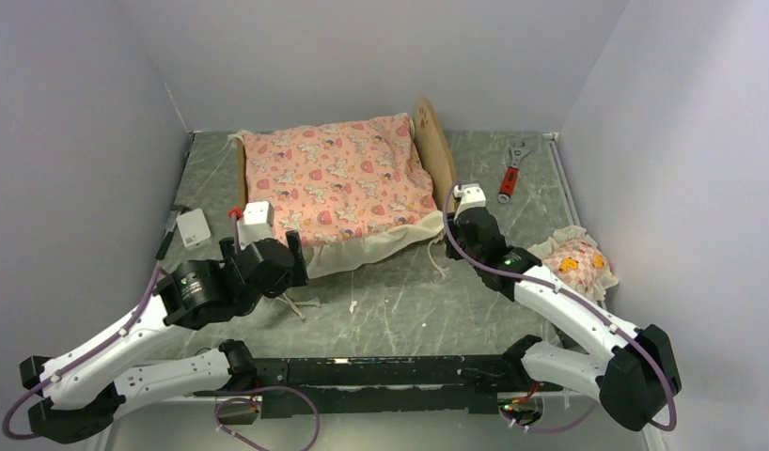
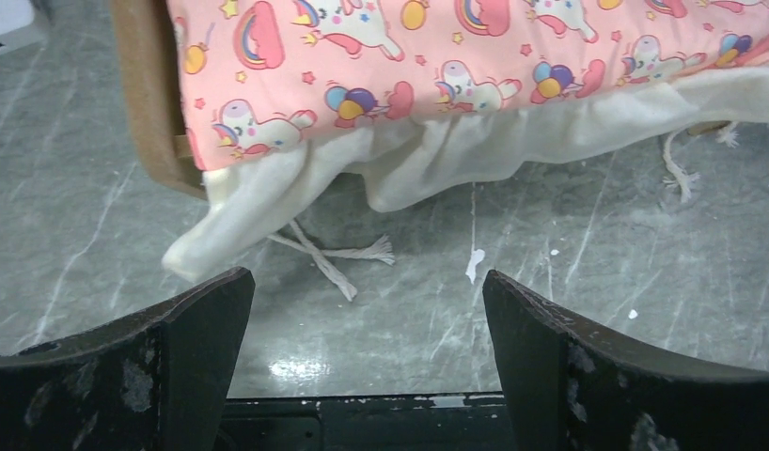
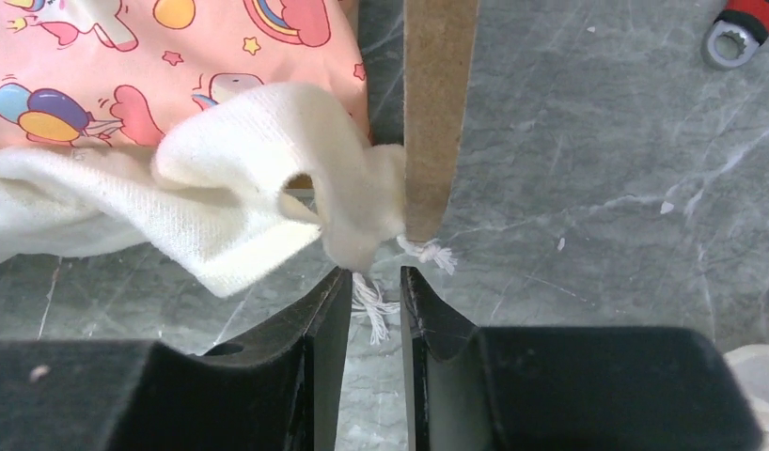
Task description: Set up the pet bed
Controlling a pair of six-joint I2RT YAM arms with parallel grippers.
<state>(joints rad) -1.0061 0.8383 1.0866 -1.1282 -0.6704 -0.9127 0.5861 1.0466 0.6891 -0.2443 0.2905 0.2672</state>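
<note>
The pet bed point(image 1: 435, 148) stands at the back centre, its rounded wooden headboard on the right and low footboard point(image 1: 241, 174) on the left. A pink cartoon-print mattress point(image 1: 338, 178) lies on it, cream ruffle hanging over the near side. My left gripper point(image 1: 294, 256) hovers off the bed's near left corner, open wide point(image 2: 367, 310) over bare table with nothing between its fingers. My right gripper point(image 1: 453, 218) sits at the headboard's near end point(image 3: 439, 113). Its jaws point(image 3: 376, 274) stand a narrow gap apart, with the frayed end of a white tie cord point(image 3: 371, 305) between the tips.
A small matching frilled pillow point(image 1: 573, 261) lies at the right by the right arm. A red-handled wrench point(image 1: 510, 171) lies behind it. A small white box point(image 1: 194, 227) sits left of the bed. Loose white cords point(image 2: 329, 258) trail on the grey marbled tabletop point(image 1: 400, 301). White walls enclose the table.
</note>
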